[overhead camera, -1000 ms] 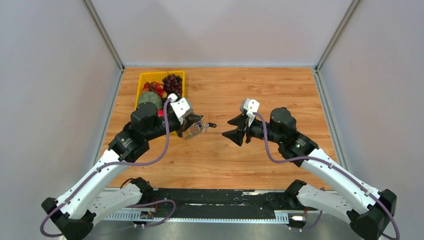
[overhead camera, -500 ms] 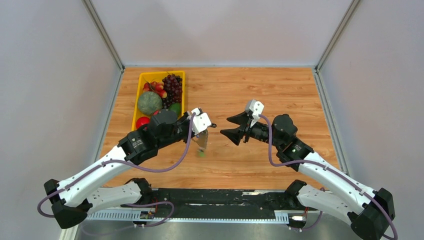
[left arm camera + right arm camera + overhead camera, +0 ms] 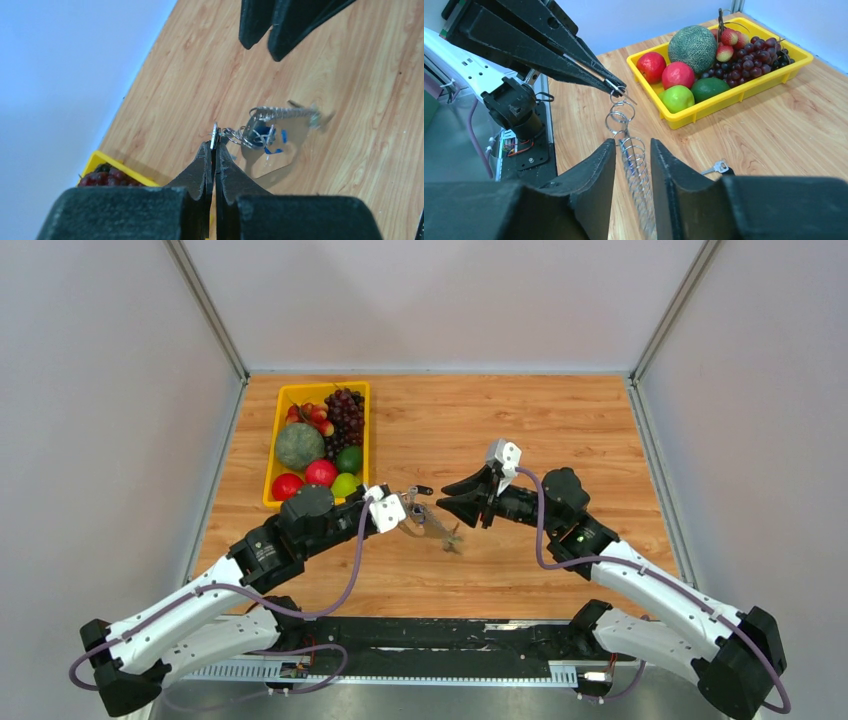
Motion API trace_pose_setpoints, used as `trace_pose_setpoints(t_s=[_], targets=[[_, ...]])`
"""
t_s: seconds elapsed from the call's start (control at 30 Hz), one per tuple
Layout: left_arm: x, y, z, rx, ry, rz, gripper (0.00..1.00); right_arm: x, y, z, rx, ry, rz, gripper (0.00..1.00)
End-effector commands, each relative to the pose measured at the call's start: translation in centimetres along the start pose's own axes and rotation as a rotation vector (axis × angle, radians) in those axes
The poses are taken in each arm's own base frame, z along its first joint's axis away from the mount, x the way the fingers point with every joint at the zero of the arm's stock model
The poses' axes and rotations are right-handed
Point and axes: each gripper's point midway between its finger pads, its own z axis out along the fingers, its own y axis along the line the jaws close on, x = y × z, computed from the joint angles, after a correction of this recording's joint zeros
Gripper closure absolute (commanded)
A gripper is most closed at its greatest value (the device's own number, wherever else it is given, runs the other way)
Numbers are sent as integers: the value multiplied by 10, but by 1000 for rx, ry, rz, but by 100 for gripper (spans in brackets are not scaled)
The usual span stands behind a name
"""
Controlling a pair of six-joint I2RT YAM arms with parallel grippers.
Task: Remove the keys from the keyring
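— Silver keyring (image 3: pixel 636 170): where is it, and is it bare yet?

— Not bare. It is a long wire coil hanging in the air above the wooden table (image 3: pixel 560 420), between the two arms. The left gripper (image 3: pixel 215 145) has its jaws pressed together on a small ring at the end of a short chain of rings that leads to the coil.

— And the keys?

— One key with a black head (image 3: pixel 719 167) lies loose on the table, well apart from the coil, so that one looks done. A blue-headed key (image 3: pixel 265 139) hangs in the cluster where the chain meets the coil. Something blurred sits at the coil's far end; I cannot tell if it is another key.

— What about the other arm?

— The right gripper (image 3: pixel 633 145) has its jaws apart, with the coil clear of them, beyond their tips.

— So how far along?

— My judgement is partly done. One key is off and at least one is left; the full count is too small to read. The next move likely needs the right jaws to steady the coil so a key can be worked off.

— Anything else?

— A yellow tray (image 3: pixel 744 90) holding fruit (image 3: pixel 678 75) sits at the table's left side, and it plays no part.
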Motion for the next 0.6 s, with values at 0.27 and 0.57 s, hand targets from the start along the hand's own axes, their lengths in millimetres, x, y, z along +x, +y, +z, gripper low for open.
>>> trace_pose_setpoints(t_s=[0.27, 0.57], targets=[[-50, -16, -5, 106, -254, 58, 100, -7, 27, 5, -133, -46, -36, 71], [-50, -22, -6, 130, -273, 77, 100, -8, 36, 14, -180, -35, -115, 71]])
